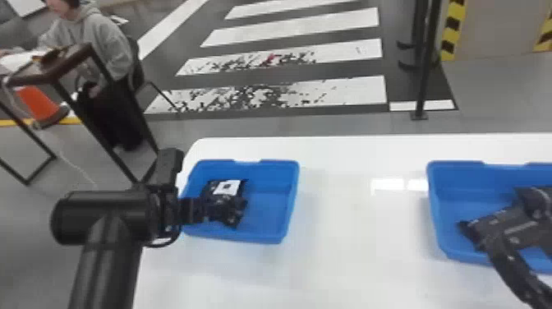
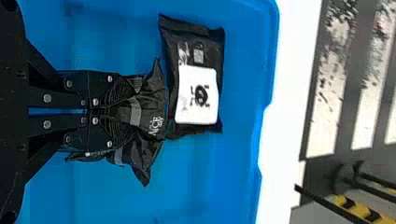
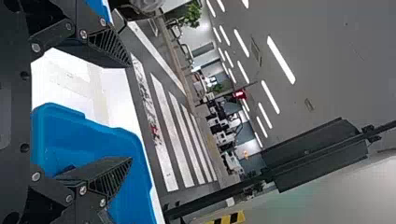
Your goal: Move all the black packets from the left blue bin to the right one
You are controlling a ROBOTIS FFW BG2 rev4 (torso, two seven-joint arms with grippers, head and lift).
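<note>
Bin [image 1: 290, 201] around the left pincer [image 2: 114, 108] and a second bin [image 1: 433, 209] beneath the spread right pincer [image 3: 131, 111] frame a seemingly firm grasp, one black packet [image 2: 147, 112] clamped by the left pincer, another packet [image 2: 198, 95] just beyond its tips, so lifting comes next.

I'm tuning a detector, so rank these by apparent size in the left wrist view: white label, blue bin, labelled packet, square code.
1. Blue bin
2. Labelled packet
3. White label
4. Square code
</note>
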